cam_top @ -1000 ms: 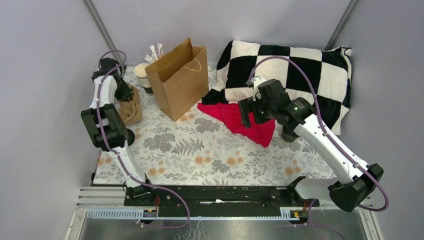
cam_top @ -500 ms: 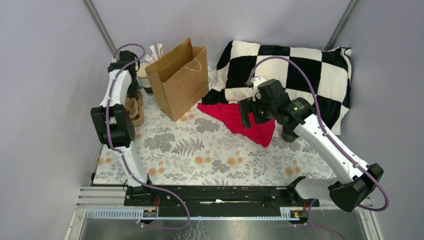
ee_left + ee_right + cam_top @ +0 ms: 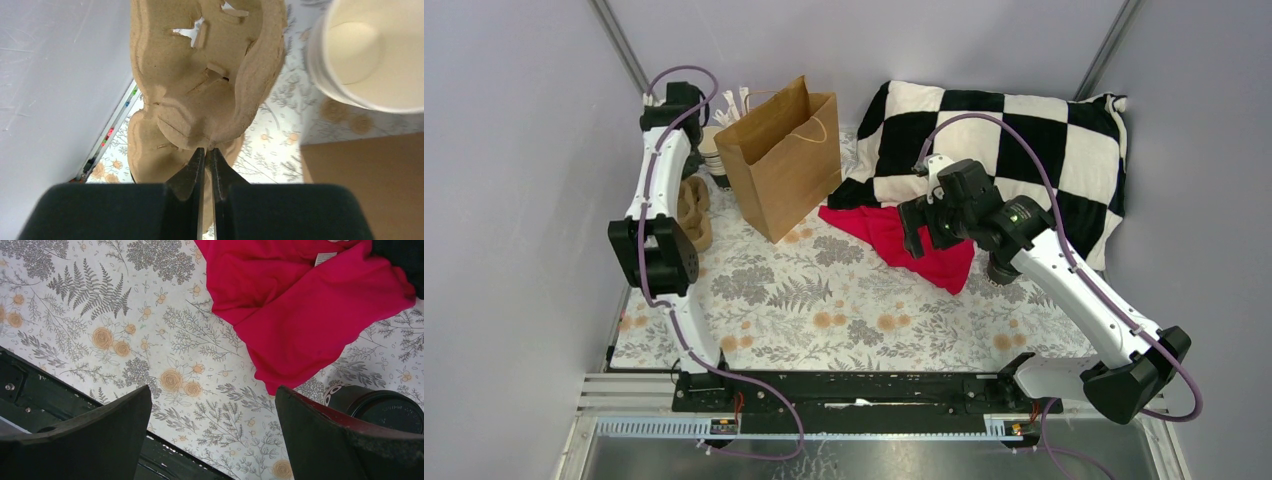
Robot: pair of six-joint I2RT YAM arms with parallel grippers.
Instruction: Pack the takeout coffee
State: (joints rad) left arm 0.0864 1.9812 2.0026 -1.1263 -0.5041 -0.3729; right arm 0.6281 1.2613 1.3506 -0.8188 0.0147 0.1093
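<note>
left tool (image 3: 206, 151): pinched on pulp cup carrier (image 3: 200, 85) rim, likely to seat the cup | right tool (image 3: 212, 400): spread wide, empty, takeout coffee (image 3: 382, 407) lower right

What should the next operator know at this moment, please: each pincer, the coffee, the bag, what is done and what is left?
Left pincer: shut on the edge of the pulp carrier, near the brown bag.
Right pincer: open, empty, hovering by the red cloth.
Takeout coffee: lidded, on the table beside the cloth, not gripped.
Done: coffee not packed yet.
Left: put the coffee into the bag.
</note>
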